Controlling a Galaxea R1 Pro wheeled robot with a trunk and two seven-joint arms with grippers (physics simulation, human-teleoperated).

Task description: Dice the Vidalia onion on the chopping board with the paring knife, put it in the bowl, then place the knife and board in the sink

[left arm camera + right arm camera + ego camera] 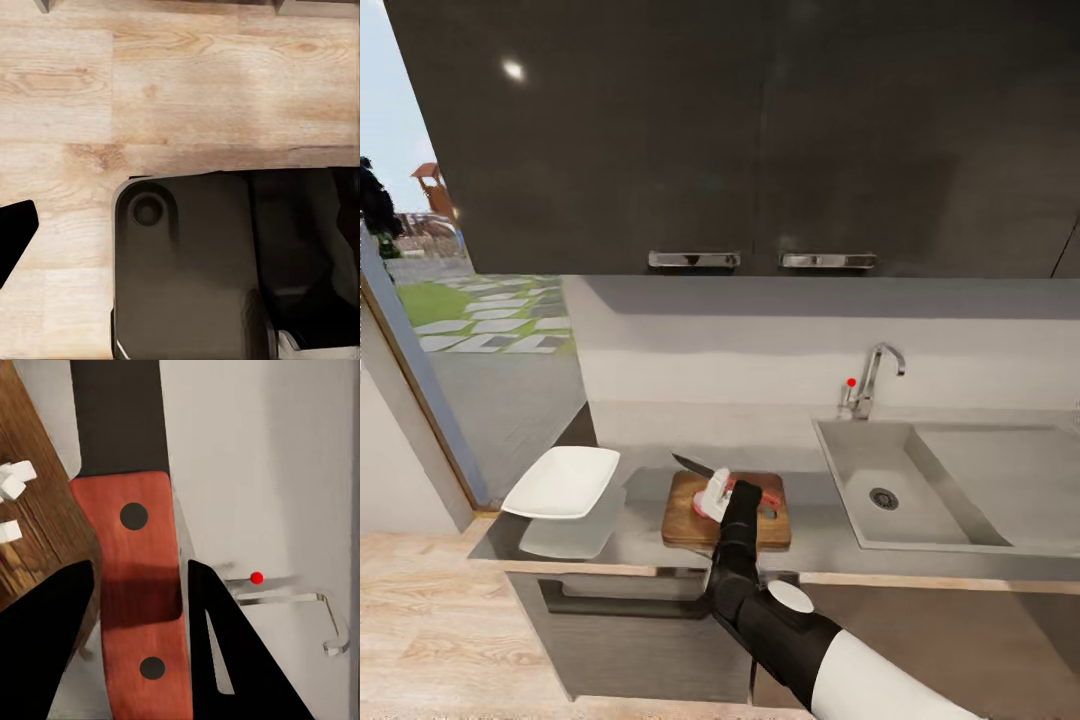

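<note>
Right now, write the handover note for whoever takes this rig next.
Right gripper: fingers shut on the paring knife handle, over the chopping board.
Left gripper: state can't be told; its camera faces the floor.
Vidalia onion: on the board; white diced bits already lie there, some pinkish onion seems uncut.
Bowl: on the countertop, left of the board, empty.
Sink: empty.
Left: finish dicing, fill bowl, put knife and board in sink.

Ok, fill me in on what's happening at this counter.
The robot's right gripper holds the paring knife by its red handle, jaws closed on either side, over the chopping board on the grey countertop. Small white diced onion bits lie on the board, with a pinkish piece beside the gripper. The white bowl sits left of the board and looks empty. The sink on the right has nothing in its basin.
</note>
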